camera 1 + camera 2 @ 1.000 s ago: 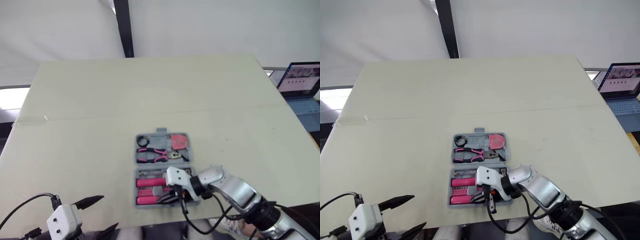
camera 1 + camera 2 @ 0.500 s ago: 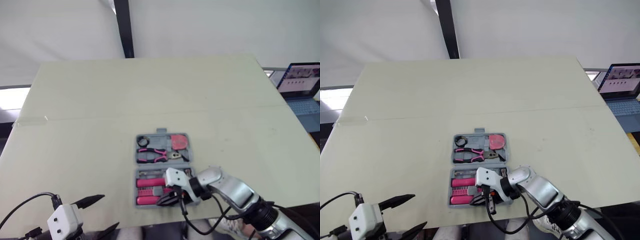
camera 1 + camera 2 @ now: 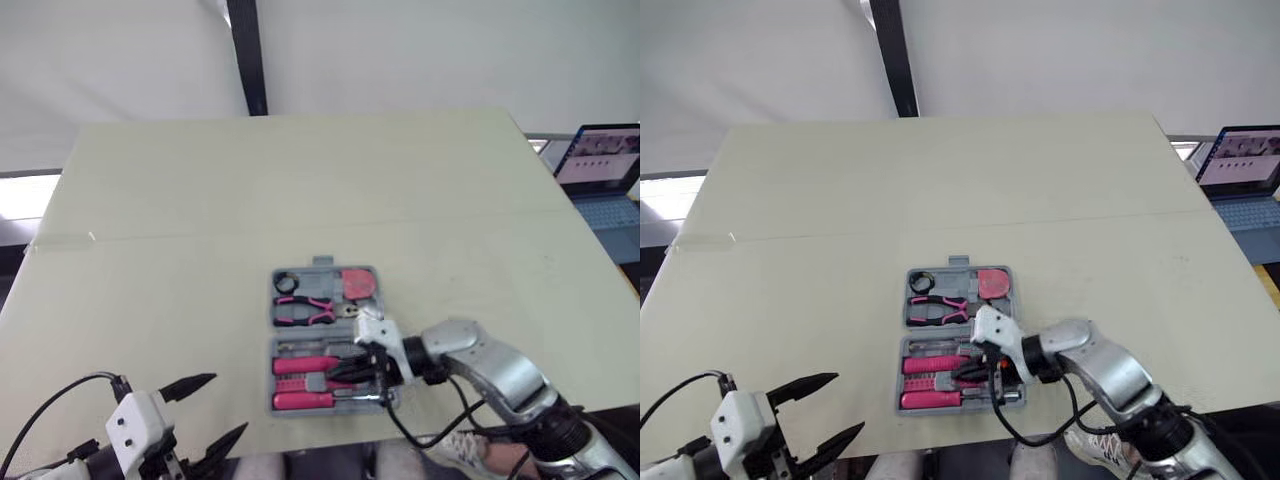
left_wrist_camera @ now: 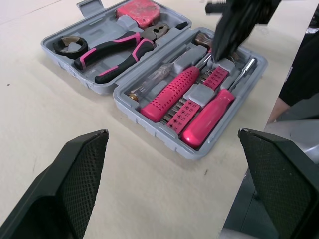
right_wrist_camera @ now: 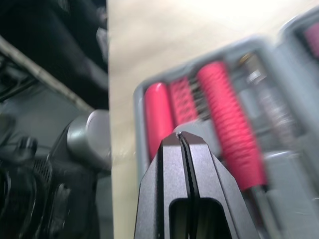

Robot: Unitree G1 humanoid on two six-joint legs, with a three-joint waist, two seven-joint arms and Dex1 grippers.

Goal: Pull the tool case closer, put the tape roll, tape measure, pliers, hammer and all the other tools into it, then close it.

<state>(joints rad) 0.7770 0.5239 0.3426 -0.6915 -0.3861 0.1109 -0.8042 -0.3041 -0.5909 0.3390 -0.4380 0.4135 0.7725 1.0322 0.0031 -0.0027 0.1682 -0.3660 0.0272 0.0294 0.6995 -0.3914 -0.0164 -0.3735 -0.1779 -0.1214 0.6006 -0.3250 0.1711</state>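
**Right fingers pressed together over the open tool case**

The left gripper [image 3: 222,406] hovers at the near edge of the table [image 3: 300,180], its fingers spread wide. The tool case [image 4: 149,123] lies open ahead of them. The right gripper [image 5: 180,137] has its fingers closed together on nothing, tips just over the pink-handled screwdrivers [image 4: 172,93] in the near half. Beyond those tips, the far half holds the pliers [image 4: 112,50], tape roll [image 4: 70,46] and tape measure [image 4: 142,10].

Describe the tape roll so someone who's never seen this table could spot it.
On the beige table, find the open grey tool case at the robot's edge. The tape roll lies in its far half, left corner, beside the pink-handled pliers: a small black ring, the one round hollow thing.
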